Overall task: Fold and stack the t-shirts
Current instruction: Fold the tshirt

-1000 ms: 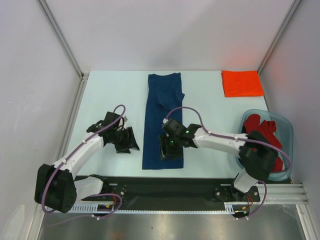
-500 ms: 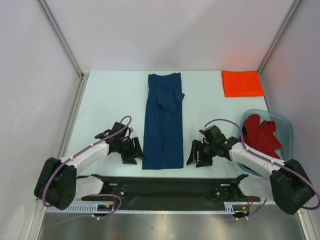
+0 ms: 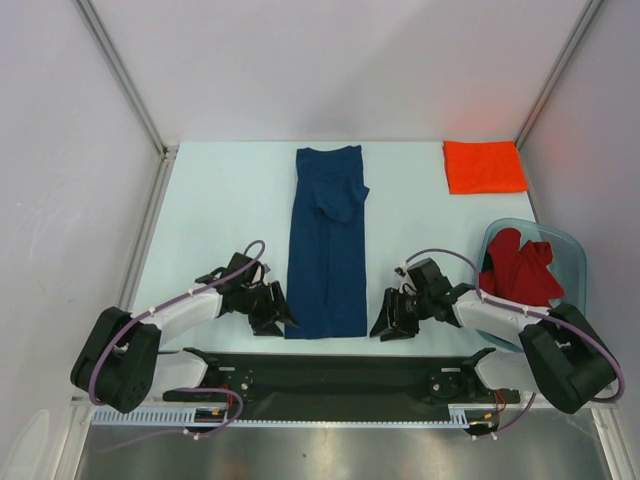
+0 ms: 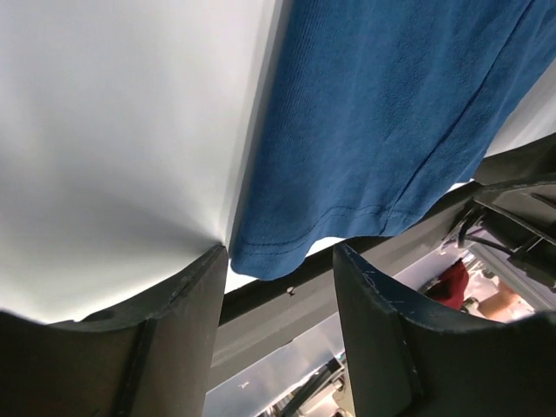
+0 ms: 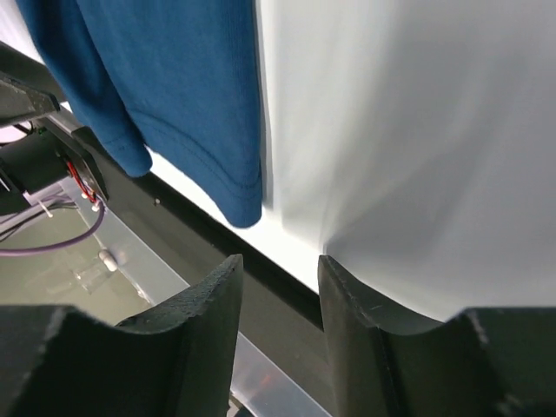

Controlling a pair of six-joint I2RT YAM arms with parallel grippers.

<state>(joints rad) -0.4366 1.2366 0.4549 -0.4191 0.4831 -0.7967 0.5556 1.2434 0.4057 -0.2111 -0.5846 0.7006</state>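
A navy blue t-shirt (image 3: 327, 245), folded into a long narrow strip, lies down the middle of the table. A folded orange t-shirt (image 3: 484, 166) sits at the back right. Red t-shirts (image 3: 520, 268) are bunched in the tub. My left gripper (image 3: 277, 310) is low beside the strip's near left corner. In the left wrist view its jaws (image 4: 280, 261) are open, with the blue hem corner (image 4: 269, 252) just ahead of the gap. My right gripper (image 3: 385, 322) is by the near right corner. It stands open (image 5: 280, 265), and the blue hem (image 5: 243, 195) lies just beyond its tips, untouched.
A clear bluish tub (image 3: 575, 250) stands at the right edge, behind the right arm. A black rail (image 3: 330, 375) runs along the table's near edge, just below both grippers. White walls with metal posts close in the left, back and right.
The right gripper left the lower middle of the blue shirt and moved right and down to its near right corner, its jaws narrowing. The left gripper slid nearer, to the near left corner.
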